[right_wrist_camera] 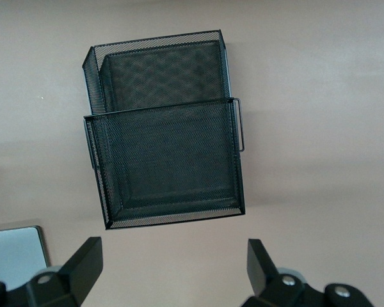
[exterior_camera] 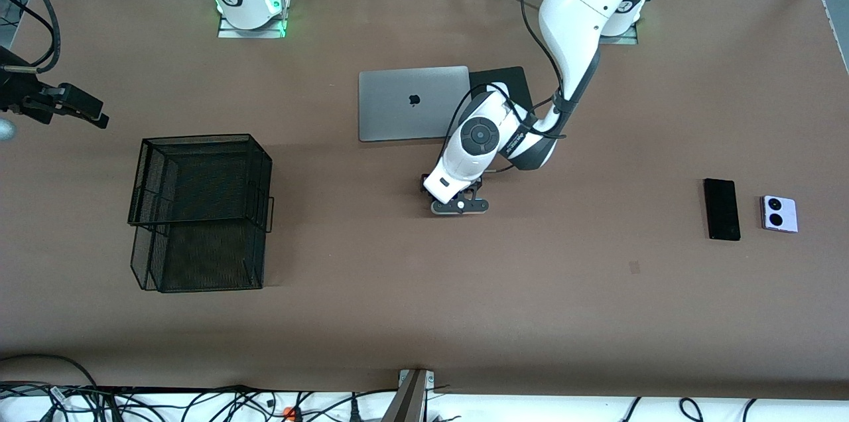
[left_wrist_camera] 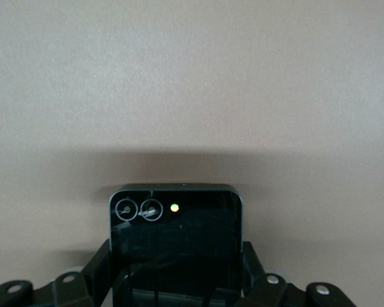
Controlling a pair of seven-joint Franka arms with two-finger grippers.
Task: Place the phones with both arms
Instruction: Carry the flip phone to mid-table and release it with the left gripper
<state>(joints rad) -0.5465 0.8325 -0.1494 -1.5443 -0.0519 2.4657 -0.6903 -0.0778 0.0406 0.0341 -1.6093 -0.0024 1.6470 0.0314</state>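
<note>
The squarish black folded phone (left_wrist_camera: 174, 243) sits between the two sides of the left gripper (exterior_camera: 459, 205), with its two round lenses and a small bright dot along its upper edge in the left wrist view. From the pictures one cannot tell if the left gripper presses on this phone or only stands around it, and one cannot tell if the phone touches the desk (exterior_camera: 597, 309). In the front view the gripper covers this phone. The left gripper is low over a bare part of the desk near its middle, just beside the grey laptop (exterior_camera: 408, 103), which lies closed. A flat black pad (exterior_camera: 507, 77) lies beside the laptop, partly under the left arm. The long slim black phone (exterior_camera: 721, 208) and the lilac phone (exterior_camera: 779, 213) lie flat on the desk toward the left arm's end, close beside each other but apart, and well apart from the left gripper. The lilac one shows two dark round lenses. The right gripper (exterior_camera: 93, 113) waits in the air at the right arm's end of the desk with its fingers (right_wrist_camera: 86, 259) spread wide and nothing between them. Its wrist view looks down on the black mesh basket (exterior_camera: 199, 210), which stands on the desk.
</note>
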